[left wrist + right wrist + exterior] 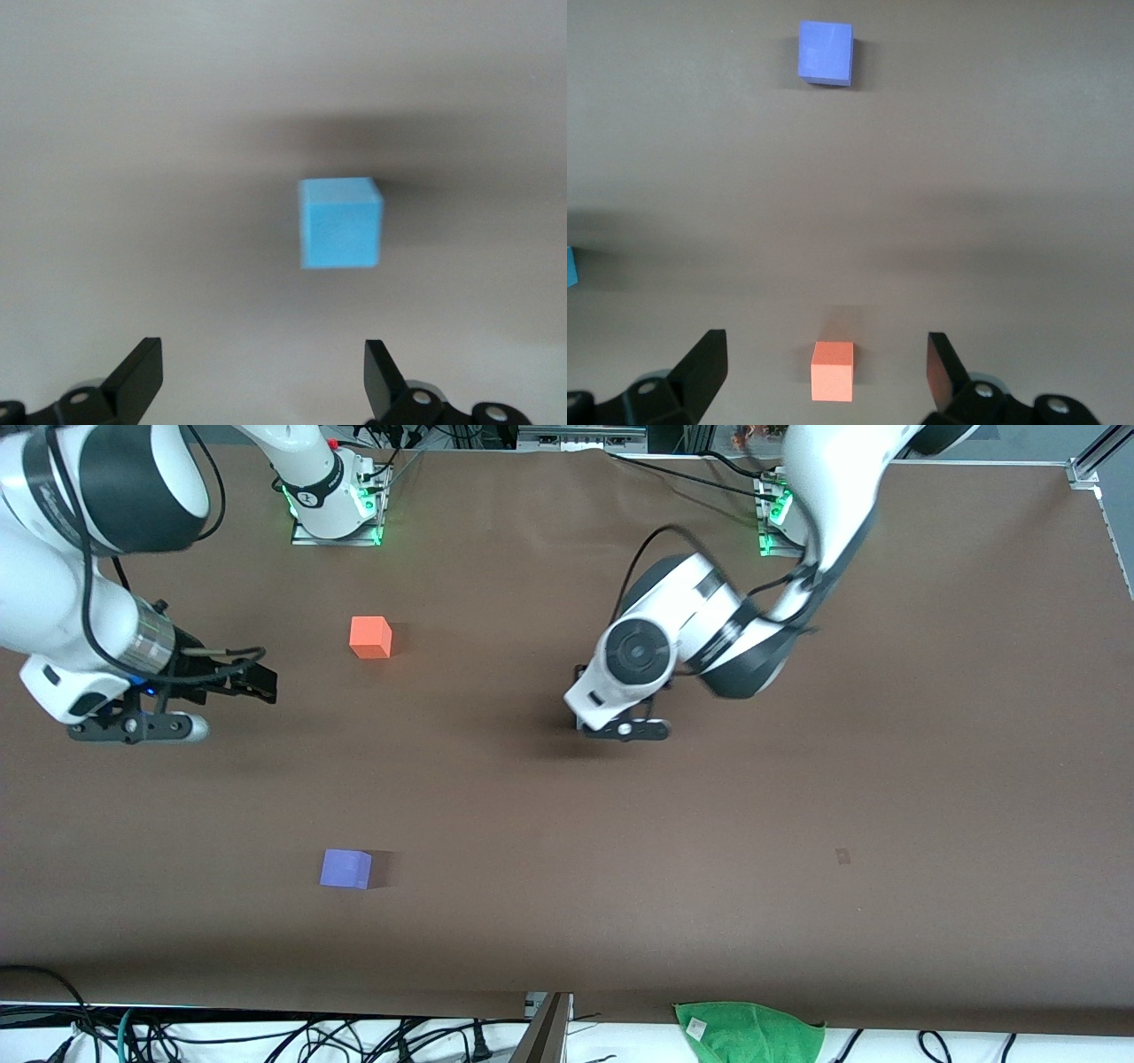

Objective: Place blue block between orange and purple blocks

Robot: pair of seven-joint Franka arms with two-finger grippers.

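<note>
1. Front view: the left claw (625,729) hangs over the middle of the brown surface (797,824), its arm reaching in from the base at the top.
2. The left wrist view shows this claw spread wide, holding nothing, with the blue block (340,222) lying on the surface under it, clear of both fingers (137,376).
3. The blue block is hidden under that arm in the front view.
4. The orange block (370,638) sits toward the right arm's end; the purple block (345,868) lies nearer the front camera, well apart from it.
5. The right claw (142,727) waits over the surface at its own end, spread wide and empty.
</note>
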